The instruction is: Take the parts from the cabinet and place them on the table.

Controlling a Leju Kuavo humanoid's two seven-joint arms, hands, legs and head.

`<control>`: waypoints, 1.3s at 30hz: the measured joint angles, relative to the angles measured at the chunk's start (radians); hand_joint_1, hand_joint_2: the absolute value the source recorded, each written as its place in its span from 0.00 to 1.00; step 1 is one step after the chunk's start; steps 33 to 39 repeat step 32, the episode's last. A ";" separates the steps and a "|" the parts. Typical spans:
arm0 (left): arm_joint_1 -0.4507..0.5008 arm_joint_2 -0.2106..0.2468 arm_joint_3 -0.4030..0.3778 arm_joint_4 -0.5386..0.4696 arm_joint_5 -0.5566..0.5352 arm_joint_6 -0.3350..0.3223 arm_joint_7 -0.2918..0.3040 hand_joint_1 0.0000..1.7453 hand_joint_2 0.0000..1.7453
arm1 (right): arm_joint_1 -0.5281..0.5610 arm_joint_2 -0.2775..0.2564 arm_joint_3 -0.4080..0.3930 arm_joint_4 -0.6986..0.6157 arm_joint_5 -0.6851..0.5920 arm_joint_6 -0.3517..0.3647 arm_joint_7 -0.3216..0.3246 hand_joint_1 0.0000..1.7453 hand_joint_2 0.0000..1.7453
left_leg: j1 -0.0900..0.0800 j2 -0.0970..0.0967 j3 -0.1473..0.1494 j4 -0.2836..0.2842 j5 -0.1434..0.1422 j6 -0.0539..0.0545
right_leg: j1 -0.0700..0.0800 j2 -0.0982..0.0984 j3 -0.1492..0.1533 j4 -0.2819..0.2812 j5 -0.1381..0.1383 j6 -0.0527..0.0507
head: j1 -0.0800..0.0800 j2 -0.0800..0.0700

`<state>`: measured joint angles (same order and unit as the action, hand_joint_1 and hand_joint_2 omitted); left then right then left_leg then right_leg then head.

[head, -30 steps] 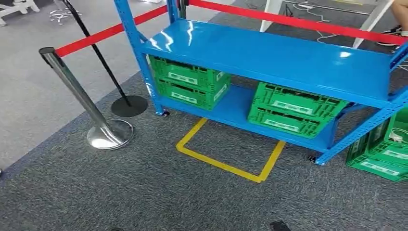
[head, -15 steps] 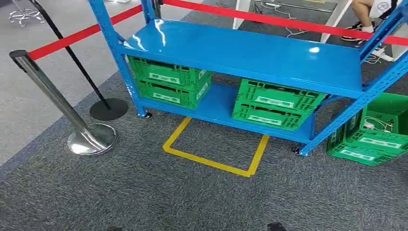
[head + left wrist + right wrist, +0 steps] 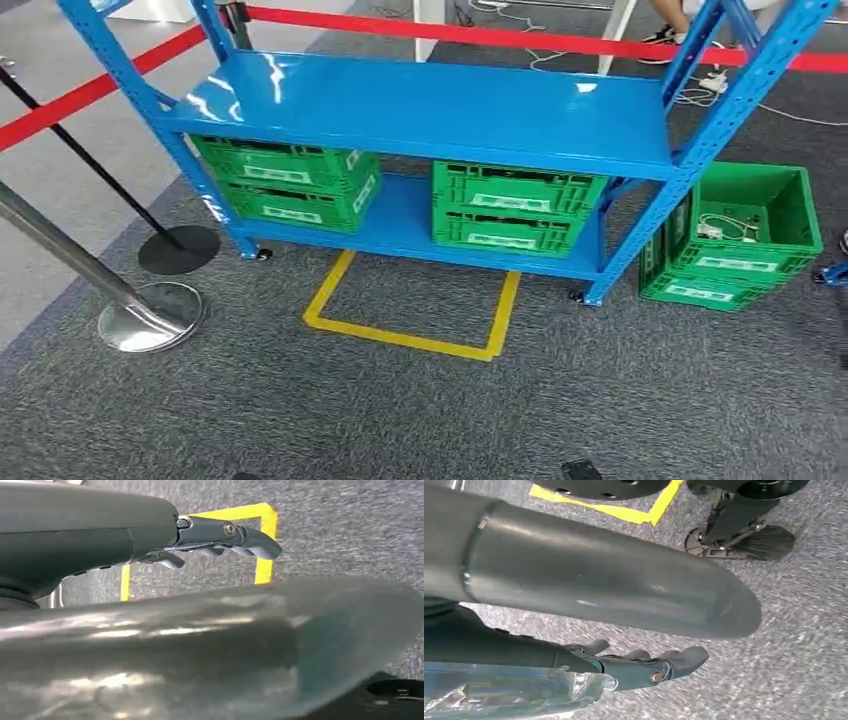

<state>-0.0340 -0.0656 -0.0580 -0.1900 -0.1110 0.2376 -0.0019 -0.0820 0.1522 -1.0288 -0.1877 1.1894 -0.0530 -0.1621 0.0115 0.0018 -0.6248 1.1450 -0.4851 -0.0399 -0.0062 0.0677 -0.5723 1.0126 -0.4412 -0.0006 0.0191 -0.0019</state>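
Note:
A blue metal rack (image 3: pixel 430 105) stands ahead on grey carpet. Its lower shelf (image 3: pixel 405 225) carries two stacks of green crates, one on the left (image 3: pixel 290 195) and one in the middle (image 3: pixel 505 225); their contents are hidden. Another green crate stack (image 3: pixel 735 265) sits on the floor right of the rack, with white cabled parts (image 3: pixel 728 228) in the top crate. My left hand (image 3: pixel 220 540) hangs above the carpet, fingers loosely extended and holding nothing. My right hand (image 3: pixel 649 665) hangs the same way, with nothing in it.
A yellow tape rectangle (image 3: pixel 405 335) marks the carpet in front of the rack. A chrome stanchion (image 3: pixel 150 315) and a black post base (image 3: pixel 178 248) stand at the left, with red barrier belt (image 3: pixel 520 38) behind the rack. A person's feet (image 3: pixel 665 30) are beyond it.
The camera has swung to the right: the rack now sits nearer the picture's middle, and the floor crate at the right has come fully into view. Both hands still hang without anything in them.

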 joint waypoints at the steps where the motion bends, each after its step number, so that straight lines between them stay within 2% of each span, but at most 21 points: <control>1: 0.000 0.000 0.000 0.000 0.000 0.001 0.000 0.00 0.00 | -0.001 0.000 0.000 0.000 0.000 0.000 0.000 0.00 0.00 | 0.004 -0.027 0.044 -0.089 0.039 0.000 | -0.002 0.010 0.000 0.001 -0.001 0.005 | -0.001 0.000; 2: 0.000 -0.001 0.000 0.000 0.000 0.002 0.000 0.00 0.00 | -0.002 0.000 0.000 0.000 0.000 0.000 -0.001 0.00 0.00 | 0.006 -0.067 0.069 -0.148 0.040 0.000 | 0.005 0.020 -0.005 0.008 -0.003 0.013 | -0.001 0.000; 6: -0.004 -0.006 0.000 0.000 -0.006 0.000 0.006 0.00 0.00 | 0.010 -0.001 0.000 0.000 0.002 0.001 0.001 0.00 0.00 | 0.003 -0.043 0.071 -0.159 0.037 0.027 | -0.005 0.049 -0.025 0.001 0.003 0.039 | 0.000 0.000; 7: -0.005 -0.007 0.000 0.000 -0.007 -0.001 0.008 0.00 0.00 | 0.013 -0.006 0.000 0.000 0.002 0.001 0.002 0.00 0.00 | 0.007 -0.031 0.072 -0.162 0.041 0.034 | -0.004 0.026 -0.026 0.011 -0.004 0.042 | 0.000 0.000; 8: -0.005 -0.008 0.000 0.000 -0.007 -0.001 0.009 0.00 0.00 | 0.013 -0.005 0.000 0.000 0.002 0.001 0.002 0.00 0.00 | 0.007 -0.026 0.072 -0.163 0.039 0.042 | 0.000 -0.020 -0.040 0.044 -0.030 0.046 | 0.008 0.000; 9: -0.004 -0.008 0.000 0.000 -0.007 -0.002 0.009 0.00 0.00 | 0.007 -0.005 0.000 0.000 0.003 0.001 0.000 0.00 0.00 | 0.005 -0.016 0.072 -0.163 0.039 0.047 | -0.002 -0.045 -0.072 0.112 -0.073 0.050 | 0.011 0.000; 11: 0.001 -0.008 0.000 0.000 -0.002 -0.002 0.000 0.00 0.00 | -0.003 -0.005 0.000 0.000 0.005 0.001 -0.009 0.00 0.00 | 0.002 0.010 0.072 -0.162 0.038 0.048 | -0.004 -0.059 -0.150 0.278 -0.148 0.056 | 0.010 0.000; 12: 0.001 -0.006 0.000 0.000 -0.001 -0.002 -0.004 0.00 0.00 | -0.004 -0.005 0.000 0.000 0.006 0.001 -0.011 0.00 0.00 | 0.002 0.020 0.072 -0.162 0.037 0.049 | -0.004 -0.061 -0.169 0.319 -0.155 0.058 | 0.010 0.000; 14: -0.001 -0.008 0.000 0.000 -0.004 -0.005 -0.004 0.00 0.00 | 0.000 -0.005 0.000 0.000 0.009 0.001 -0.012 0.00 0.00 | 0.002 0.035 0.075 -0.162 0.034 0.048 | -0.004 -0.063 -0.133 0.256 -0.106 0.058 | 0.011 0.000; 15: -0.001 -0.011 0.000 0.000 -0.006 -0.005 -0.003 0.00 0.00 | 0.001 -0.006 0.000 0.000 0.010 0.001 -0.013 0.00 0.00 | 0.002 0.042 0.080 -0.162 0.032 0.045 | -0.004 -0.072 -0.080 0.158 -0.059 0.054 | 0.010 0.000; 16: -0.001 -0.013 0.000 0.000 -0.007 -0.006 -0.002 0.00 0.00 | 0.001 -0.006 0.000 0.000 0.010 0.001 -0.012 0.00 0.00 | 0.002 0.049 0.084 -0.162 0.029 0.041 | -0.003 -0.094 -0.026 0.062 -0.023 0.051 | 0.011 0.000; 17: -0.001 -0.014 0.000 0.000 -0.010 -0.006 0.000 0.00 0.00 | -0.001 -0.006 0.000 0.000 0.010 0.001 -0.011 0.00 0.00 | -0.005 0.055 0.087 -0.161 0.027 0.036 | 0.003 -0.138 -0.002 0.009 -0.026 0.047 | 0.011 0.000; 21: -0.002 -0.016 0.000 0.000 -0.013 -0.006 0.000 0.00 0.00 | 0.001 -0.006 0.000 0.000 0.008 0.001 0.000 0.00 0.00 | -0.005 0.079 0.091 -0.164 0.028 0.014 | 0.008 -0.097 -0.009 0.013 -0.018 0.022 | 0.009 0.000; 22: -0.003 -0.015 0.000 0.000 -0.013 -0.005 0.000 0.00 0.00 | 0.002 -0.006 0.000 0.000 0.007 0.000 -0.001 0.00 0.00 | -0.001 0.071 0.090 -0.161 0.020 0.004 | -0.001 -0.089 0.001 0.004 -0.011 0.011 | 0.009 0.000; 23: -0.003 -0.015 0.000 0.000 -0.013 -0.005 -0.001 0.00 0.00 | 0.002 -0.006 0.000 0.000 0.008 -0.003 -0.003 0.00 0.00 | -0.001 0.040 0.082 -0.138 0.001 -0.001 | -0.002 -0.085 0.001 0.003 -0.010 0.007 | 0.006 0.000; 25: -0.001 -0.014 0.000 0.000 -0.016 -0.006 0.001 0.00 0.00 | -0.002 -0.006 0.000 0.000 0.008 -0.011 -0.002 0.00 0.00 | -0.001 0.010 0.014 0.008 -0.079 -0.003 | -0.003 -0.072 -0.003 0.003 -0.009 -0.002 | 0.005 0.000; 27: 0.002 -0.014 0.000 0.000 -0.018 -0.006 0.003 0.00 0.00 | -0.001 -0.006 0.000 0.000 0.002 -0.015 0.009 0.00 0.00 | -0.001 0.007 -0.060 0.150 -0.125 -0.005 | -0.002 -0.058 -0.002 0.003 -0.009 -0.003 | 0.005 0.000; 29: 0.005 -0.013 0.000 0.000 -0.017 -0.005 0.002 0.00 0.00 | 0.002 -0.006 0.000 0.000 0.000 -0.023 0.029 0.00 0.00 | -0.001 0.007 -0.053 0.116 -0.073 -0.003 | -0.002 -0.046 0.000 0.003 -0.010 -0.003 | 0.005 0.000; 30: 0.004 -0.013 0.000 0.000 -0.017 -0.005 0.002 0.00 0.00 | 0.003 -0.006 0.000 0.000 0.000 -0.030 0.040 0.00 1.00 | -0.001 0.007 -0.023 0.045 -0.027 -0.001 | -0.003 -0.041 0.001 0.004 -0.010 -0.002 | 0.006 0.000; 32: 0.001 -0.013 0.000 0.000 -0.018 -0.006 0.002 0.00 0.00 | 0.002 -0.006 0.000 0.000 -0.004 -0.044 0.058 0.00 1.00 | 0.001 0.001 0.055 -0.116 0.045 0.004 | -0.004 -0.034 0.003 0.004 -0.011 0.007 | 0.005 0.000; 39: 0.001 -0.013 0.000 0.000 -0.018 -0.006 0.002 0.00 0.00 | 0.002 -0.006 0.000 0.000 -0.004 -0.044 0.058 0.00 1.00 | 0.001 0.001 0.055 -0.116 0.045 0.004 | -0.004 -0.034 0.003 0.004 -0.011 0.007 | 0.005 0.000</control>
